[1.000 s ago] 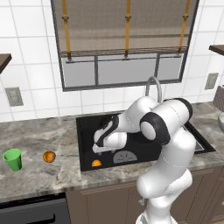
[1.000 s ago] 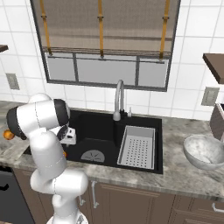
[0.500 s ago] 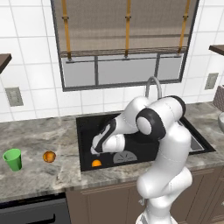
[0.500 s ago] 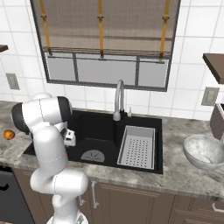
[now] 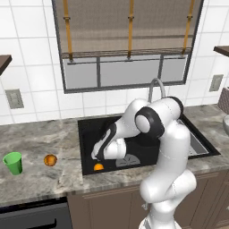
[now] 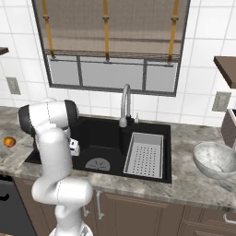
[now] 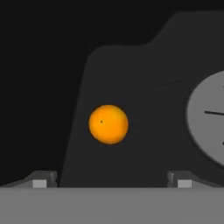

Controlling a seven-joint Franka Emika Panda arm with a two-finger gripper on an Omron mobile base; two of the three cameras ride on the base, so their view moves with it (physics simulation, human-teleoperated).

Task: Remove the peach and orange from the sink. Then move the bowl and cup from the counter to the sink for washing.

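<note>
Peach (image 5: 50, 159) already out on the counter (image 5: 40, 181); released claw (image 7: 111, 179) hangs over the orange (image 7: 108, 124) in the sink (image 5: 86, 126); bowl (image 6: 215, 159) and cup (image 5: 13, 163) not yet moved.

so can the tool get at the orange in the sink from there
Probably yes: the tool hangs open over the orange, which lies alone on the sink floor beside the drain plate, with nothing between.

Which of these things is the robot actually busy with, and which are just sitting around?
Part of the job: orange, peach, sink, bowl, cup, gripper.
Just there: faucet, drain rack, window blind, wall outlet.
</note>
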